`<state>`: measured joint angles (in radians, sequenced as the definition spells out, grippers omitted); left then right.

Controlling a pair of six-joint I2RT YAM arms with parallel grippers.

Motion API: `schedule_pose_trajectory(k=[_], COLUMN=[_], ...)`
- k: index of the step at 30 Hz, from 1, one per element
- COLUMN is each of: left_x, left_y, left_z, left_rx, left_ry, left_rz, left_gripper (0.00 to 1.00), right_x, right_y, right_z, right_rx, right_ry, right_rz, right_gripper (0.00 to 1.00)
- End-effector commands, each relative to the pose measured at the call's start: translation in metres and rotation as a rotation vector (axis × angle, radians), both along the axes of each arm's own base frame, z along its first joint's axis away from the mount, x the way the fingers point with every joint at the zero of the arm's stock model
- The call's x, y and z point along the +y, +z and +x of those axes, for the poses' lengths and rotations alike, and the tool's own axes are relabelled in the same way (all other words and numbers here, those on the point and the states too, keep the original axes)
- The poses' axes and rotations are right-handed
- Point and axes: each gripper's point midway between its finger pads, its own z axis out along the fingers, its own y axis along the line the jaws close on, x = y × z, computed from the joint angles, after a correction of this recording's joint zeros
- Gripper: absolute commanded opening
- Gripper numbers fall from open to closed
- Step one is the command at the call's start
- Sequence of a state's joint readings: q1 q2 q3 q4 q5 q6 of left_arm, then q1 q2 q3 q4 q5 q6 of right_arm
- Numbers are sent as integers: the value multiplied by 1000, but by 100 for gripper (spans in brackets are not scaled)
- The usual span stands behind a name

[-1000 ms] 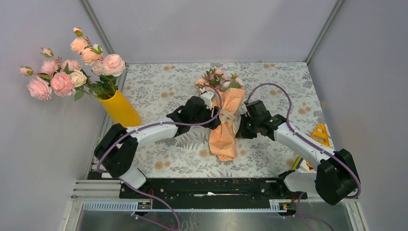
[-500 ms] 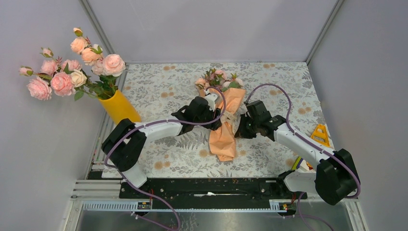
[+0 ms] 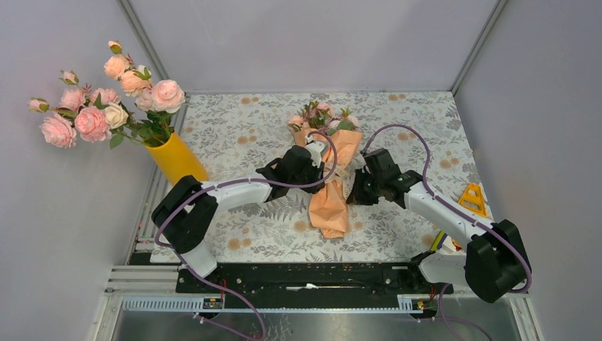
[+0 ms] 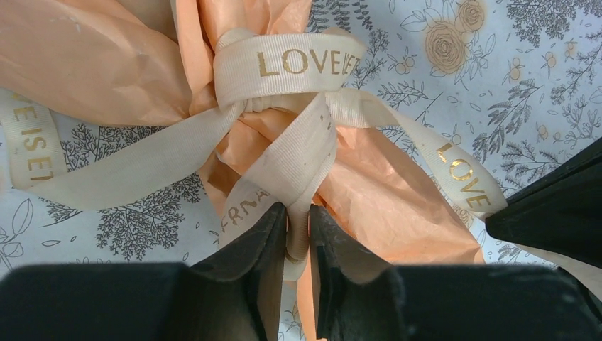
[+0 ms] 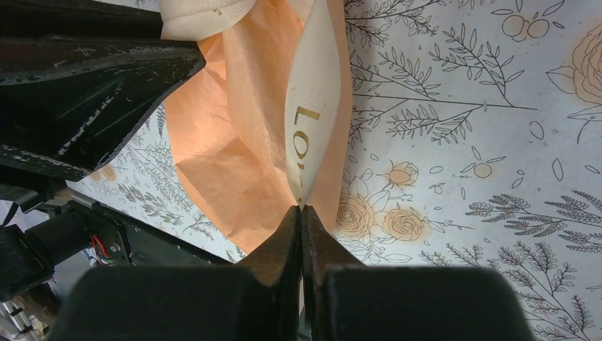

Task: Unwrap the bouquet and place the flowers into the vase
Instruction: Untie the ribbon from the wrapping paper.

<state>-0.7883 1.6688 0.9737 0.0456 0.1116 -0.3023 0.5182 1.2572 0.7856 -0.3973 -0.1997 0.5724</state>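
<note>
The bouquet (image 3: 331, 207) lies mid-table (image 3: 234, 135), its narrow paper end toward the arms and the flowers (image 3: 319, 114) poking out at the far end. A cream ribbon (image 4: 287, 64) lettered "LOVE" in gold is knotted round its waist. The left gripper (image 4: 298, 231) comes in from the left, its jaws nipped onto a ribbon loop just below the knot. The right gripper (image 5: 302, 213) sits at the bouquet's right side, jaws clenched with the tip of a ribbon tail pinched between them. The vase (image 3: 177, 162) stands well apart at the table's left edge, holding big roses (image 3: 106, 99).
</note>
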Motion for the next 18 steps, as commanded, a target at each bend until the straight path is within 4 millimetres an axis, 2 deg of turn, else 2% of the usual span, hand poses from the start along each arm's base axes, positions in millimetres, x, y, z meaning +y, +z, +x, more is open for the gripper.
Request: schedule_pose_trajectory(k=[1,11,16,18], left_x=[-3,1,8,12], left_y=[42,68,65,63], left_z=[11,5,0,-2], left_rx=[-102,-110,-107,-107], left_ry=[36,59,64,76], left_rz=[-67,-127,-111,-110], left_gripper=[20,20,5,3], right_x=[0,-2,-2,-3], right_y=[3,1,1,0], right_z=[4,4,4,3], right_rx=[-23,-20,-24,-21], right_ry=[2,1,1,-2], right_rz=[13,3,2,1], right_gripper=[0,0,0,0])
